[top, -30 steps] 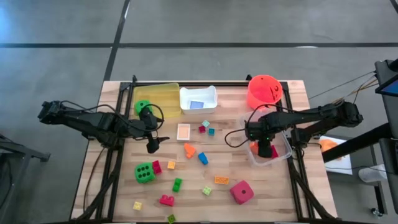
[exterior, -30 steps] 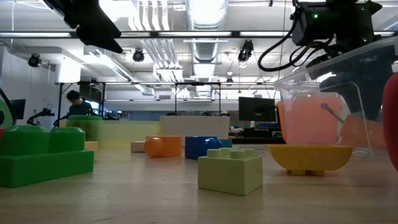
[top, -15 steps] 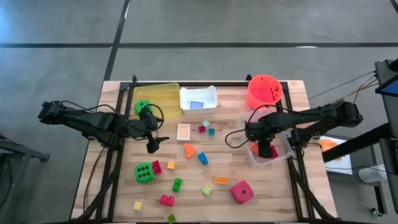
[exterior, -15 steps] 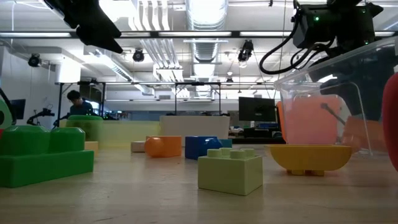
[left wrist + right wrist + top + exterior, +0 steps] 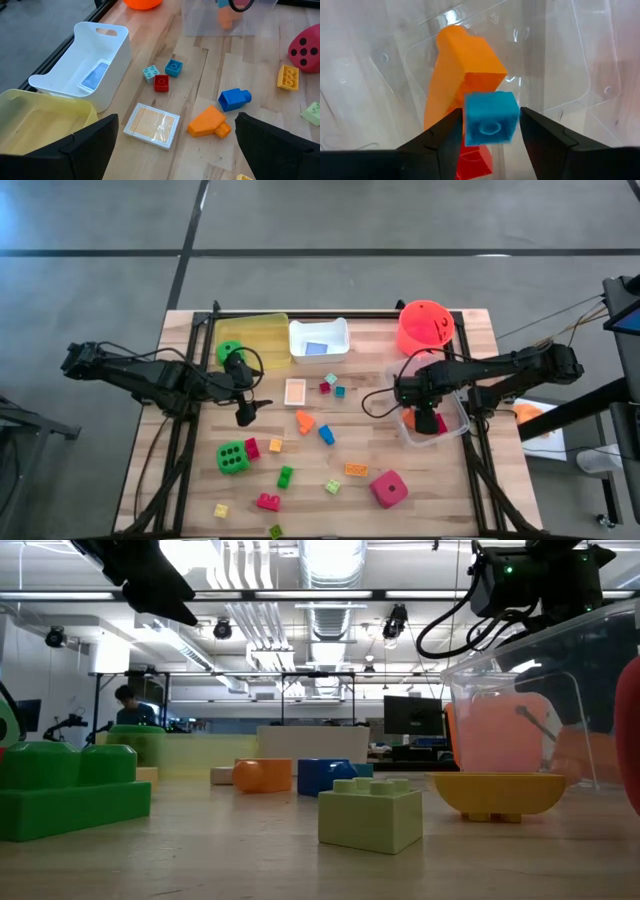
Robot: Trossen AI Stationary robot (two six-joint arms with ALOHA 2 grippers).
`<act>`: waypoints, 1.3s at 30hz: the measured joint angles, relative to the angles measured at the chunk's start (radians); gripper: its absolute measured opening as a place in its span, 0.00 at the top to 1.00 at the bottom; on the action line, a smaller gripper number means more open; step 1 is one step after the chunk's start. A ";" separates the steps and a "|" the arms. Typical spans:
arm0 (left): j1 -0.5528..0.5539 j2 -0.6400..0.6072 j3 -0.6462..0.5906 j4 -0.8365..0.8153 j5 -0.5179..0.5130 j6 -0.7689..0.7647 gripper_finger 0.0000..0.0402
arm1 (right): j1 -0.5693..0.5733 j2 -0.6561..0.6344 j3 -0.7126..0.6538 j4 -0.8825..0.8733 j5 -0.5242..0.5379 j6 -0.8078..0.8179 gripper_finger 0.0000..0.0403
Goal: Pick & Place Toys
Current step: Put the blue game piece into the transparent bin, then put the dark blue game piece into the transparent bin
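My right gripper (image 5: 428, 420) points down into the clear tray (image 5: 458, 428) at the table's right, with a small blue brick (image 5: 491, 125) between its fingertips; the brick looks blurred. An orange brick (image 5: 465, 70) and a red one (image 5: 476, 161) lie on the tray's floor below. My left gripper (image 5: 246, 414) hangs open above the table's left middle, near a flat card (image 5: 151, 126). Loose bricks, a green die (image 5: 232, 457) and a pink-red die (image 5: 388, 488) lie on the wood. My right gripper has the blue brick's two opposite sides (image 5: 468, 125) level with its fingertips, which come from above and point down. The brick is clear of the tray's floor. Whether the fingers touch those sides I cannot tell.
At the far edge stand a yellow tray (image 5: 262, 326) with a green die (image 5: 228, 350), a white tray (image 5: 340, 332) with a blue card, and an orange-red bucket (image 5: 425, 325). A person shows in the room behind.
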 joint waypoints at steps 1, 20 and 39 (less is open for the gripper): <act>0.000 0.000 0.000 0.000 0.000 -0.003 0.04 | 0.000 0.000 0.000 0.000 0.000 0.004 0.52; 0.000 0.000 0.000 0.000 0.000 -0.006 0.04 | 0.000 -0.001 0.076 -0.092 -0.018 0.070 0.52; 0.000 0.000 0.000 0.001 0.001 -0.042 0.04 | 0.012 -0.008 0.325 -0.273 -0.002 0.215 0.52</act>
